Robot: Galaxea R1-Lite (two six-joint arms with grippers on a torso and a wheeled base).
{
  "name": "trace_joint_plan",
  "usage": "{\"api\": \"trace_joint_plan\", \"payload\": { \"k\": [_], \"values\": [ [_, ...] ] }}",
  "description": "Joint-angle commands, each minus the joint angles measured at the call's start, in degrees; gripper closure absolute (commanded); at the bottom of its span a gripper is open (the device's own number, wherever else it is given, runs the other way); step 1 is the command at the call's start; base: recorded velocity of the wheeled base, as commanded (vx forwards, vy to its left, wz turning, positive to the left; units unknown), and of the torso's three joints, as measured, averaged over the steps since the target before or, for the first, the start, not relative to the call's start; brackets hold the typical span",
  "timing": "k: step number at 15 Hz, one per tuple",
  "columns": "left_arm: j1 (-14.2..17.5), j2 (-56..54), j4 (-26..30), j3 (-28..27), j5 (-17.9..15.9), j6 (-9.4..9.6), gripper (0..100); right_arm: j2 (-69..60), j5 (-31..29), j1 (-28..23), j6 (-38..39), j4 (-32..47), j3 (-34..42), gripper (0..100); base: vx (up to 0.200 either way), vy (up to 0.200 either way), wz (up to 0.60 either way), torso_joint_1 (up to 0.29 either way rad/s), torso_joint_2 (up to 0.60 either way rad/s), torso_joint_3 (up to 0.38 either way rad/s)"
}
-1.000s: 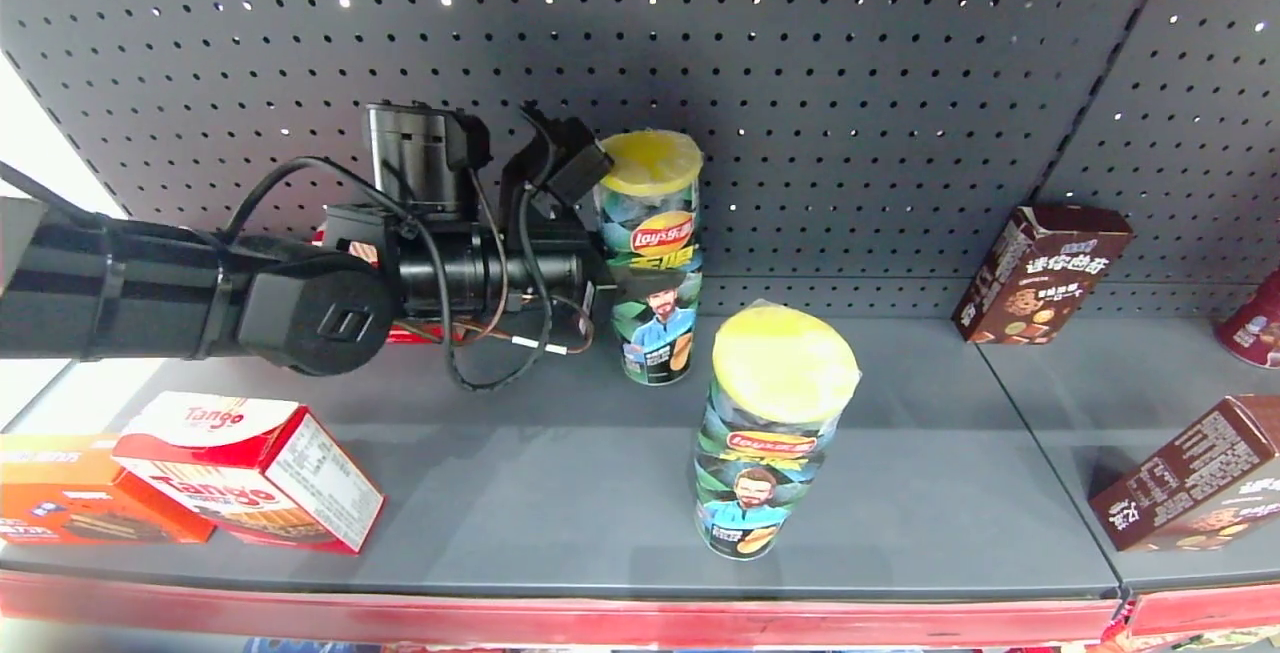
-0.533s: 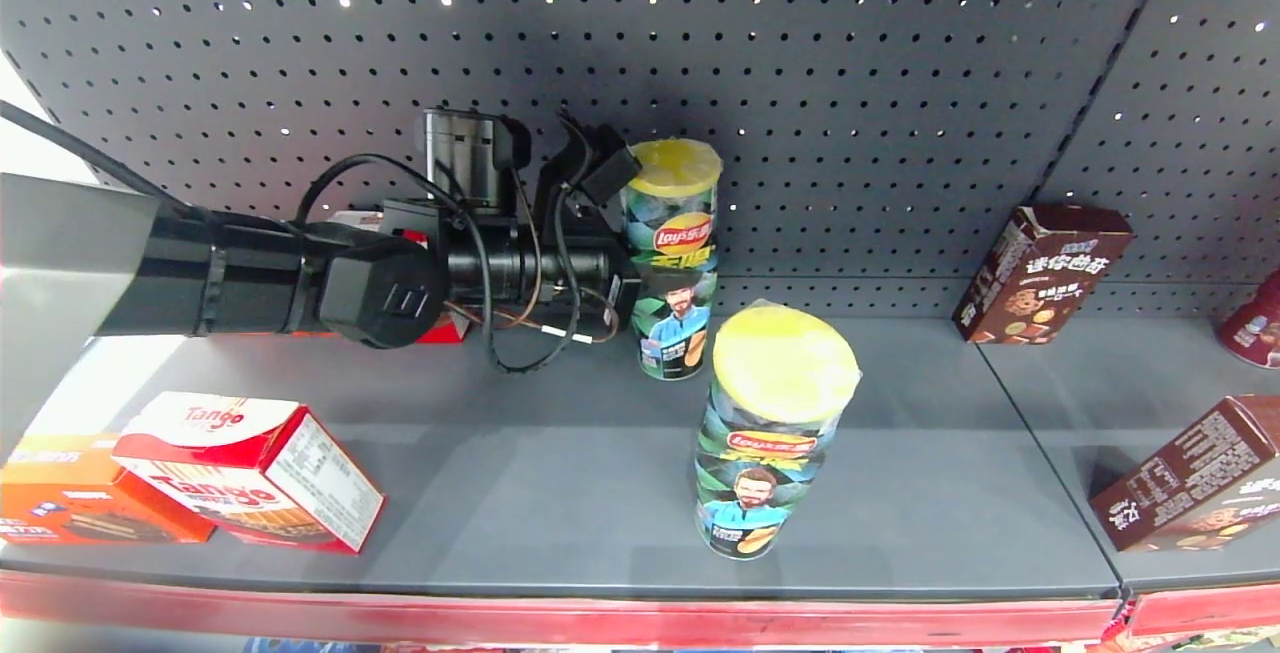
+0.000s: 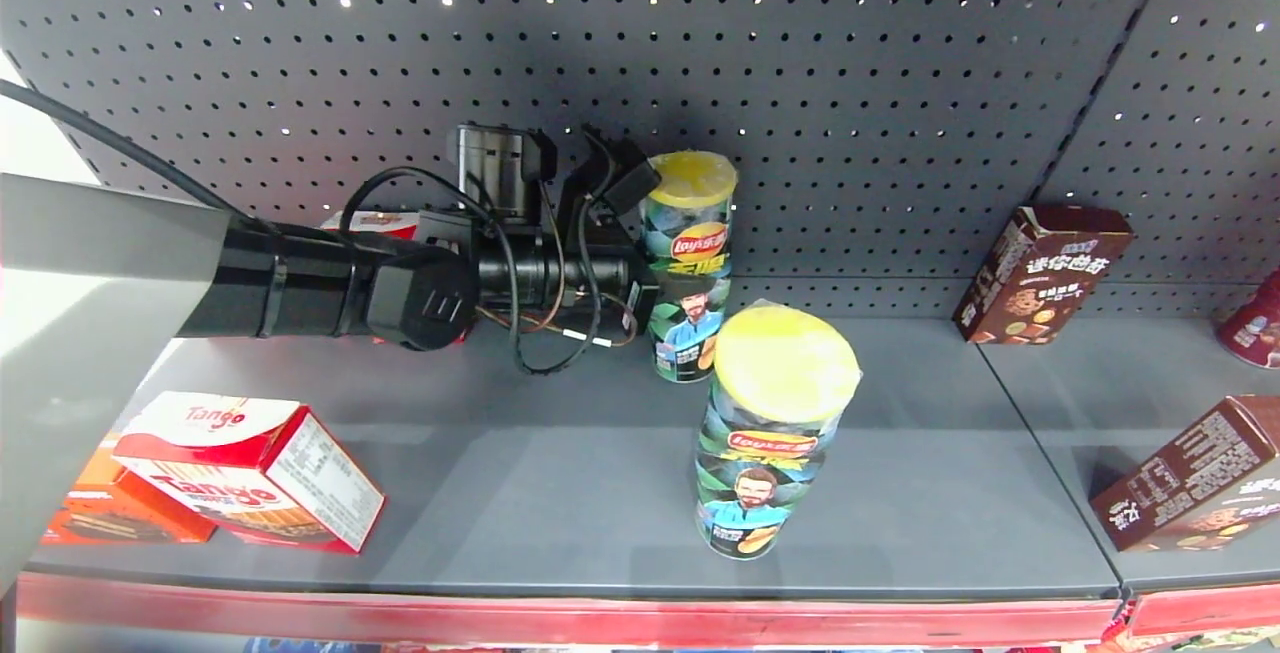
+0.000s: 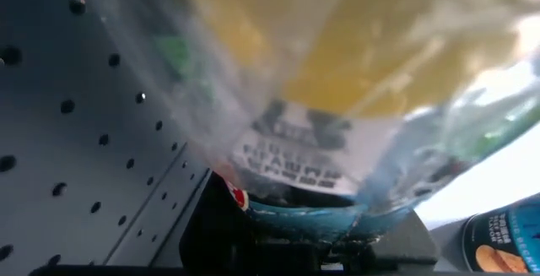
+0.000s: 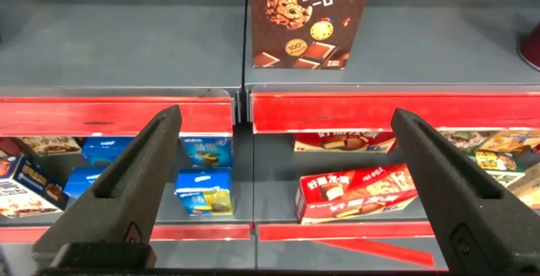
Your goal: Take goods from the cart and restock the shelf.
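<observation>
My left gripper (image 3: 664, 278) is shut on a chips can (image 3: 690, 258) with a yellow lid, holding it upright close to the pegboard back of the grey shelf (image 3: 520, 473). Its base is at or just above the shelf surface. That can (image 4: 337, 73) looms very near in the left wrist view. A second, matching can (image 3: 775, 428) stands upright in front of it, toward the shelf's front edge. My right gripper (image 5: 291, 200) hangs open with nothing between its fingers (image 5: 126, 192), facing lower shelves.
A red-and-white wafer box (image 3: 250, 473) and an orange box (image 3: 120, 518) lie at the front left. Brown cookie boxes (image 3: 1040, 273) (image 3: 1190, 473) and a red can (image 3: 1250, 328) stand at the right. Bare shelf lies between the cans and the brown boxes.
My left arm has carried the held can to the right and slightly lower along the back panel. The front can and the boxes have not moved.
</observation>
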Motion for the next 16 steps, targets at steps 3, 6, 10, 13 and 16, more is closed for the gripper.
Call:
{"api": "trace_joint_plan", "payload": {
  "k": [3, 6, 10, 13, 16],
  "values": [
    [-0.13, 0.98, -0.01, -0.04, -0.7, -0.01, 100, 0.07, -0.01, 0.06, -0.06, 0.0, 0.0, 0, 0.0, 0.0, 0.0, 0.0, 0.0, 0.0],
    [-0.13, 1.07, -0.01, 0.4, -0.44, 1.58, 0, 0.07, -0.01, -0.02, -0.06, 0.0, 0.0, 0, 0.0, 0.0, 0.0, 0.0, 0.0, 0.0],
    [0.48, -2.8, 0.08, 5.32, 1.93, 1.75, 0, 0.07, -0.01, -0.02, 0.03, 0.0, 0.0, 0, 0.0, 0.0, 0.0, 0.0, 0.0, 0.0],
    [0.66, -7.1, 1.48, 10.68, 5.62, 2.28, 0, 0.07, -0.01, -0.02, -0.06, 0.0, 0.0, 0, 0.0, 0.0, 0.0, 0.0, 0.0, 0.0],
    [-0.13, -9.21, 0.96, 13.67, 15.29, 3.77, 0, 0.07, -0.01, 0.06, 0.03, 0.0, 0.0, 0, 0.0, 0.0, 0.0, 0.0, 0.0, 0.0]
  ]
}}
